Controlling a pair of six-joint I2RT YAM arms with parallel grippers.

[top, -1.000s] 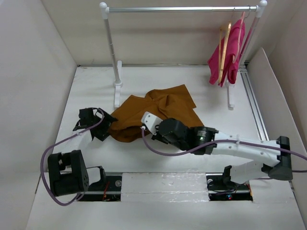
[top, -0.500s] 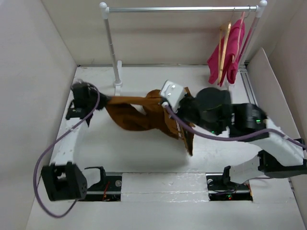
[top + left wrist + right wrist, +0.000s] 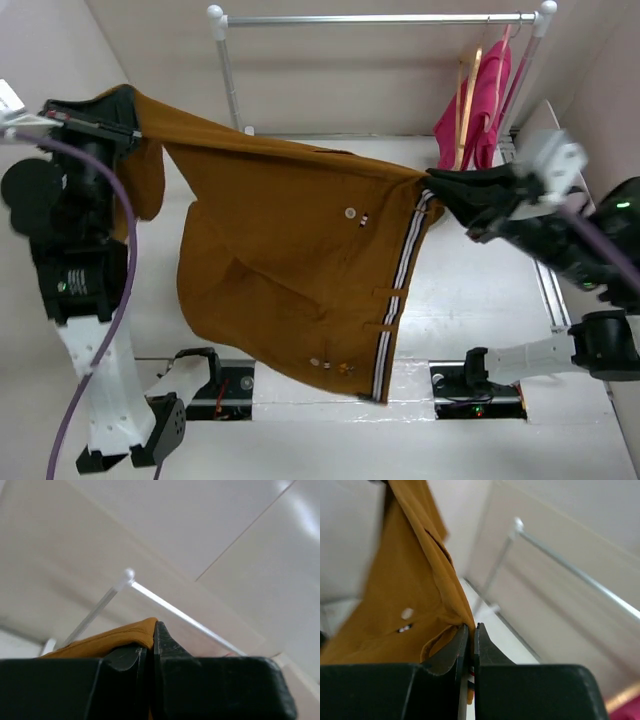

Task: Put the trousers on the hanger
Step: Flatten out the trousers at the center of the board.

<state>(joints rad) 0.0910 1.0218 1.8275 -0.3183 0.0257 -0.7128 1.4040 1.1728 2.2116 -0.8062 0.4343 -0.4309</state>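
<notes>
Holding the trousers (image 3: 290, 270) up off the table (image 3: 470, 290), both arms have them spread out like a sheet. The left gripper (image 3: 118, 120) is high at the far left, its fingers pinched tight on one corner of the cloth. The left wrist cam shows the brown edge squeezed btw the two tips. The right gripper (image 3: 435, 190) is about as high, on the right. Its fingers are pinched on the cloth too, right by the top of the striped band. So the held edge runs left to right and is about level. The rest hangs down toward the near side.

The hanger (image 3: 466, 105) hangs on the rail (image 3: 380, 18) at the far right, just beside the pink garment (image 3: 492, 95). It lies far and a bit right of the right gripper, near it but apart. The left gripper is well apart from it, so the right arm is nearer and I think it should lead.

The hanger looks thin from above, so its bar prob. runs near to far, but the view is too poor to be sure. If so, the cloth edge lies across it and needs a turn.

Room: tight on the right, w/ the side wall (image 3: 600, 70) and the end of the rail close by. There is lots of open room in the middle and on the left.
</notes>
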